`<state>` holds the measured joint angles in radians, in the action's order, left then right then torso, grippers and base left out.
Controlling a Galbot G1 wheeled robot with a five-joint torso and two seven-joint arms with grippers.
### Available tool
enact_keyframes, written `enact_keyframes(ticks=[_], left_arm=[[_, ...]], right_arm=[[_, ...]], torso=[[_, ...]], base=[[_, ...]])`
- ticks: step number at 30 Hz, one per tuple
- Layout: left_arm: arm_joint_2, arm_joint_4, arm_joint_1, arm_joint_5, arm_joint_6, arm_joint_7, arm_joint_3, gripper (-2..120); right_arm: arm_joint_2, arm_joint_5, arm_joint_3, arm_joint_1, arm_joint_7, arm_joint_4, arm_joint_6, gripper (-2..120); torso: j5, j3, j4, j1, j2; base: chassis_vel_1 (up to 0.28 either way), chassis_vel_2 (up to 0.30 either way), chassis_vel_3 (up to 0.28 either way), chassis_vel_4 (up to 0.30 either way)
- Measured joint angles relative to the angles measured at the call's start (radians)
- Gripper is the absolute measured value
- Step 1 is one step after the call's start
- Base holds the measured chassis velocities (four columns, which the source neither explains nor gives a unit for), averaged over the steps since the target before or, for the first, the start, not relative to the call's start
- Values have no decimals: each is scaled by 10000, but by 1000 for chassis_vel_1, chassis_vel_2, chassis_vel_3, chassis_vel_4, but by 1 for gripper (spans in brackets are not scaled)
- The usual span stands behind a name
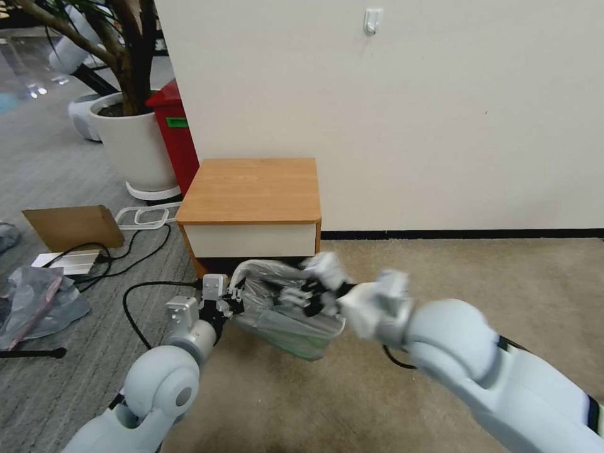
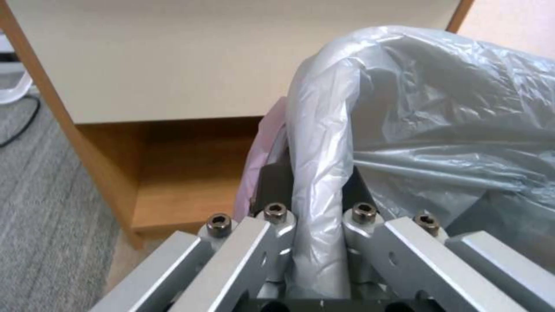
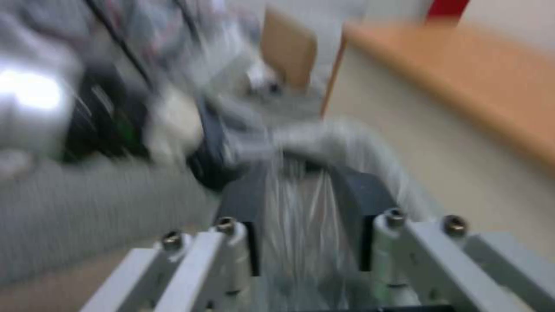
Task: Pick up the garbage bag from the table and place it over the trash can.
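Grey plastic garbage bag [image 1: 283,302] clamped by our left gripper [image 1: 234,294], right gripper [image 1: 313,296] closing on its edge, mouth open between them over the trash can [image 1: 308,345].

Garbage bag [image 2: 439,112]: thin translucent grey plastic, creased and glossy, with a pink edge. Table [image 1: 251,189]: smooth matt light-brown wood grain, white matt drawer front. Left end effector [image 2: 318,225]: brushed bare metal links with dark bolts. Floor: rough beige carpet [image 1: 503,283].
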<state>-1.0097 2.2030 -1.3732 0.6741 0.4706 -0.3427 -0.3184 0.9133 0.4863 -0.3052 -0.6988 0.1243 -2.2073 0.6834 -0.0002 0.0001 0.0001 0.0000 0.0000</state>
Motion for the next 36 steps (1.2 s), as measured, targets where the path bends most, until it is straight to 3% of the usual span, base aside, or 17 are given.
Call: enact_keyframes(ticks=[8,17,36], left_arm=[[-40,222,-383,-613,-244,375,-16,4],[-69,355,-314,-1087,-371,448,273,4],[-257,841,-515,-1707,-427,634,619,4]], right_arm=[[231,-726,-1242,975,-643,1098,344,0],[408,-797,-2276,1415,-1390,1597,317,0],[365,-1429,-2936,1811,-1547,3034,285,0]], torso=[[1,0,-2,0,0],[2,-1,-2,0,0],[2,-1,-2,0,0]], base=[[0,0,0,0],[0,0,0,0],[0,0,0,0]])
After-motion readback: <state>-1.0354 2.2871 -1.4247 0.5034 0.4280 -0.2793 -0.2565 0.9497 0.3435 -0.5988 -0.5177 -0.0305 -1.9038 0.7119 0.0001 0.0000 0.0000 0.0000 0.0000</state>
